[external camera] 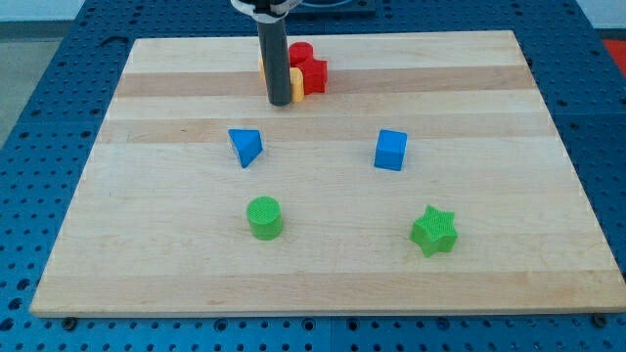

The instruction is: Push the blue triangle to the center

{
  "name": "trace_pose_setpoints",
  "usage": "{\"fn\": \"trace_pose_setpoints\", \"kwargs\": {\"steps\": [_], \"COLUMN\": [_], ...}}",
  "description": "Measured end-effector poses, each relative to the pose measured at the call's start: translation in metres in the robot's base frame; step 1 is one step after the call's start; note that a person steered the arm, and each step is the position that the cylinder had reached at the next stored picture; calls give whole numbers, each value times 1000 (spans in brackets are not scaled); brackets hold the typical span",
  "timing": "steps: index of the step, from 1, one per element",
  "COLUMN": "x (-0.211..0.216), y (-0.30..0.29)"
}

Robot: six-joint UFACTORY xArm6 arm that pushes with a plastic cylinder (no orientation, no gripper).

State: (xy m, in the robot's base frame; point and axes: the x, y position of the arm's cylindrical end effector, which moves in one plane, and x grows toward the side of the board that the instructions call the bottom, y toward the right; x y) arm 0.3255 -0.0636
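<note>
The blue triangle (pixel 245 147) lies on the wooden board (pixel 323 264), left of the board's middle. My tip (pixel 280 102) stands above and slightly right of it, a short gap away, not touching it. The rod rises straight to the view's top edge.
A blue cube (pixel 390 150) sits right of the middle. A green cylinder (pixel 264 217) and a green star (pixel 433 231) lie nearer the view's bottom. Red blocks (pixel 308 66) and a yellow block (pixel 294 83) cluster behind the rod near the top edge, partly hidden.
</note>
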Motion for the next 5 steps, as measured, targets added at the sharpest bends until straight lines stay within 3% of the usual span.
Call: {"fn": "trace_pose_setpoints", "kwargs": {"steps": [3, 5], "x": [13, 63], "y": [0, -87]}}
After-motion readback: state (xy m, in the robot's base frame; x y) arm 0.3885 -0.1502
